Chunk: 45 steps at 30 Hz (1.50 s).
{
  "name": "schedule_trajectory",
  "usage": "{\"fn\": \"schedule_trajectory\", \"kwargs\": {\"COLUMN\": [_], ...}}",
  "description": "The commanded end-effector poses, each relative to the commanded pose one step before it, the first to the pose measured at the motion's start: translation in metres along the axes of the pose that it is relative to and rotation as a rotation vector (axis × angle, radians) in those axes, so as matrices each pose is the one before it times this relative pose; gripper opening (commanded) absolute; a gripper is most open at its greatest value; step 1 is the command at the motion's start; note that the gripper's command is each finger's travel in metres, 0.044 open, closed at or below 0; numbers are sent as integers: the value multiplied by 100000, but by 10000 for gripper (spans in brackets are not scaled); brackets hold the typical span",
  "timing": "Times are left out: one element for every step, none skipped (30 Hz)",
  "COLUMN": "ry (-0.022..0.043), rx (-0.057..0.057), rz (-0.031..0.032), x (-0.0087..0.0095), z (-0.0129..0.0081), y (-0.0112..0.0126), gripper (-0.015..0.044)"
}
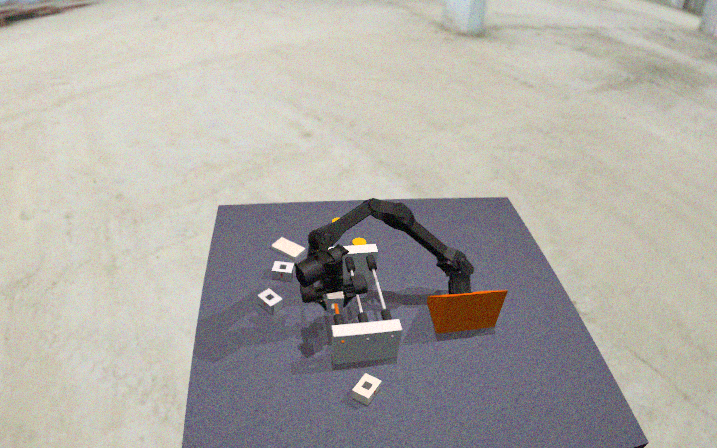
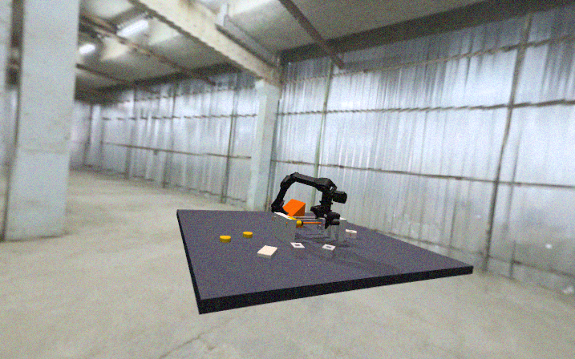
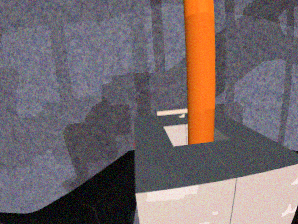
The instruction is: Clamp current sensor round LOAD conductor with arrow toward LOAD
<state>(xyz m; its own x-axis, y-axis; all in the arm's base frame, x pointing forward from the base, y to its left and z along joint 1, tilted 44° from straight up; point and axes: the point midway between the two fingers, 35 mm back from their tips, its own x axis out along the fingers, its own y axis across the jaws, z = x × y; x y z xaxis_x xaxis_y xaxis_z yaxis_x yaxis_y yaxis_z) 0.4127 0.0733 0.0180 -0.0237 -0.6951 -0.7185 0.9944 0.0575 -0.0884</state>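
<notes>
The split-core sensor [image 3: 212, 185] [image 1: 334, 295], a grey and white box, sits round the orange conductor [image 3: 198, 50] [image 1: 336, 307] [image 2: 309, 221], which passes through its middle. My gripper [image 1: 332, 290] [image 2: 327, 218] is shut on the sensor from above, at the left side of the conductor rack. The orange conductor runs between the near terminal block [image 1: 366, 343] and the far block [image 1: 363, 248], beside two grey conductors [image 1: 378, 289]. The sensor's arrow and the LOAD marker are hidden from me.
An orange panel [image 1: 465, 311] [image 2: 293, 206] stands right of the rack by the arm's base. Small white blocks with square holes [image 1: 282, 269] [image 1: 269, 298] [image 1: 366, 387] and a flat white plate [image 1: 288, 246] [image 2: 267, 251] lie around. Yellow discs [image 1: 358, 240] [image 2: 224, 238] lie at the far side.
</notes>
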Motion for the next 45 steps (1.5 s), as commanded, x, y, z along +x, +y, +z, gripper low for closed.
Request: {"fn": "schedule_trajectory", "kwargs": {"ry": [664, 22, 46, 42, 34, 13, 0, -12, -22, -33, -46, -53, -61, -293, 0, 0, 0, 0, 0, 0, 0, 0, 0, 0, 0, 0, 0, 0, 0, 0, 0, 0, 0, 0, 0, 0, 0, 0, 0, 0, 0, 0, 0, 0, 0], "rx": [784, 2, 5, 7, 8, 3, 0, -11, -20, -30, -41, -46, -52, -361, 0, 0, 0, 0, 0, 0, 0, 0, 0, 0, 0, 0, 0, 0, 0, 0, 0, 0, 0, 0, 0, 0, 0, 0, 0, 0, 0, 0, 0, 0, 0], "rz": [-819, -343, -760, -750, -646, -254, 0, 17, 32, 48, 65, 74, 83, -20, 0, 0, 0, 0, 0, 0, 0, 0, 0, 0, 0, 0, 0, 0, 0, 0, 0, 0, 0, 0, 0, 0, 0, 0, 0, 0, 0, 0, 0, 0, 0], "x": [-211, 2, 4, 4, 3, 1, 0, 28, 51, 76, 104, 119, 135, -267, 0, 0, 0, 0, 0, 0, 0, 0, 0, 0, 0, 0, 0, 0, 0, 0, 0, 0, 0, 0, 0, 0, 0, 0, 0, 0, 0, 0, 0, 0, 0], "z": [34, 0, 0, 1, 1, 1, 0, 0, 1, 1, 2, 2, 2, 18, 0, 0, 0, 0, 0, 0, 0, 0, 0, 0, 0, 0, 0, 0, 0, 0, 0, 0, 0, 0, 0, 0, 0, 0, 0, 0, 0, 0, 0, 0, 0], "y": [55, -7, -17, -19, -17, -7, 0, 3, 5, 8, 10, 11, 11, -70, 0, 0, 0, 0, 0, 0, 0, 0, 0, 0, 0, 0, 0, 0, 0, 0, 0, 0, 0, 0, 0, 0, 0, 0, 0, 0, 0, 0, 0, 0, 0], "gripper": [0, 0, 0, 0, 0, 0, 0, 0, 0, 0, 0, 0, 0, 26, 53, 79, 105, 131, 157, 184, 210, 236, 253, 253, 253, 253, 253, 253, 253, 253, 253, 253, 253, 253, 253, 253, 253, 253, 253, 253, 253, 253, 253, 253, 253]}}
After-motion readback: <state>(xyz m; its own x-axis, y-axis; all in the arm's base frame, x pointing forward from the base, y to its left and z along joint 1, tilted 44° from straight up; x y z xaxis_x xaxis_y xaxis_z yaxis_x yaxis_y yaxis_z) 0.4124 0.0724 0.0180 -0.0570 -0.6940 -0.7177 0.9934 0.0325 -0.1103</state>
